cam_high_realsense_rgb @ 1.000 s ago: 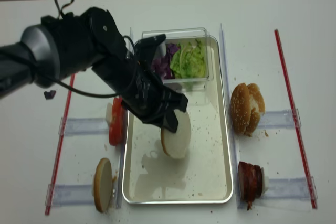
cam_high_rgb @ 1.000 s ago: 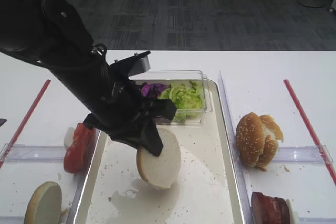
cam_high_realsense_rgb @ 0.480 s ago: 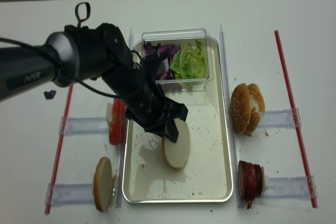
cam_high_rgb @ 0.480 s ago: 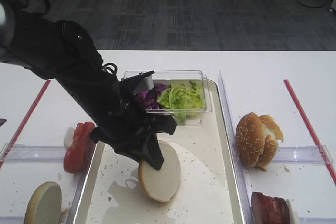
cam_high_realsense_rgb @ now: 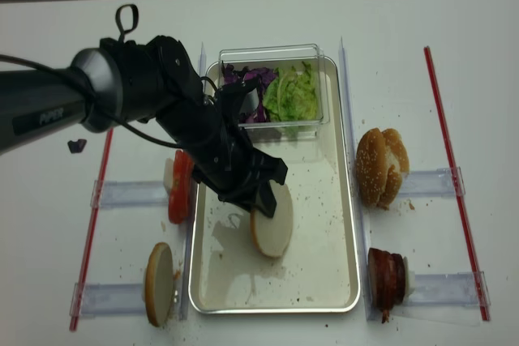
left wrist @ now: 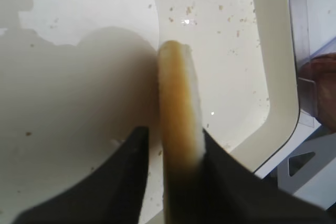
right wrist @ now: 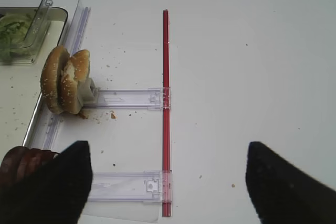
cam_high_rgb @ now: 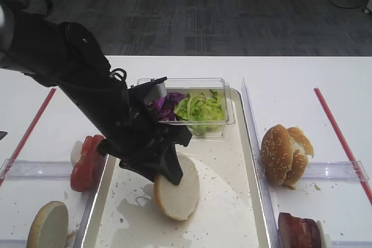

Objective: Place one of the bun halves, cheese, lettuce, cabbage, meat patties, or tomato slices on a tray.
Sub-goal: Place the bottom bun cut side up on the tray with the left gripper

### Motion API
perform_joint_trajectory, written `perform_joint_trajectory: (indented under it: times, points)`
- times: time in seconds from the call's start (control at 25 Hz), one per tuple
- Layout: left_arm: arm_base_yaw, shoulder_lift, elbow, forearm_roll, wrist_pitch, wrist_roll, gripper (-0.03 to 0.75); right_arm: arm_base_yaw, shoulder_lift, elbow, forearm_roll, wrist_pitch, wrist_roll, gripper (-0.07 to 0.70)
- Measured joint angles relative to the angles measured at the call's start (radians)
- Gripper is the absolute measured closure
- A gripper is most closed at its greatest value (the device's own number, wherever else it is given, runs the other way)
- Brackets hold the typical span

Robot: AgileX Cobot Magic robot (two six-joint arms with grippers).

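A plain bun half (cam_high_rgb: 179, 191) stands on edge on the tray (cam_high_rgb: 228, 164) floor, cut face towards the right. My left gripper (cam_high_rgb: 168, 169) straddles its upper part. In the left wrist view the bun half (left wrist: 181, 114) leans on one finger, with a small gap at the other, so the left gripper (left wrist: 173, 135) is open. My right gripper (right wrist: 168, 150) hangs open over bare table with nothing in it. Lettuce (cam_high_rgb: 201, 108) and cabbage (cam_high_rgb: 165, 104) fill a clear box. Tomato slices (cam_high_rgb: 87, 161) stand left of the tray and meat patties (cam_high_rgb: 299, 230) to its lower right. Cheese is out of view.
The clear box (cam_high_rgb: 228, 101) sits across the tray's far end. Sesame bun halves (cam_high_rgb: 285, 155) stand in a clear holder right of the tray, and another bun half (cam_high_rgb: 49, 225) stands at the lower left. Red strips (cam_high_rgb: 340, 137) run along both sides.
My left gripper came down with the bun half until its edge rested on the tray floor. The jaws then parted a little around it.
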Motion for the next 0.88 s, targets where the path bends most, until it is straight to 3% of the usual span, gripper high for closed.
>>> perform_joint_trajectory:
  times: [0.12,0.28,0.88]
  points:
    - [0.014,0.000,0.000,0.000,0.010,-0.002,0.356,0.000,0.000,0.000,0.000,0.000,0.000,0.017]
    - [0.021,0.000,-0.001,0.022,0.024,-0.019,0.236,0.000,0.000,0.000,0.000,0.000,0.000,0.017]
    - [0.021,0.000,-0.001,0.061,0.033,-0.043,0.207,0.000,0.000,0.000,0.000,0.000,0.000,0.017]
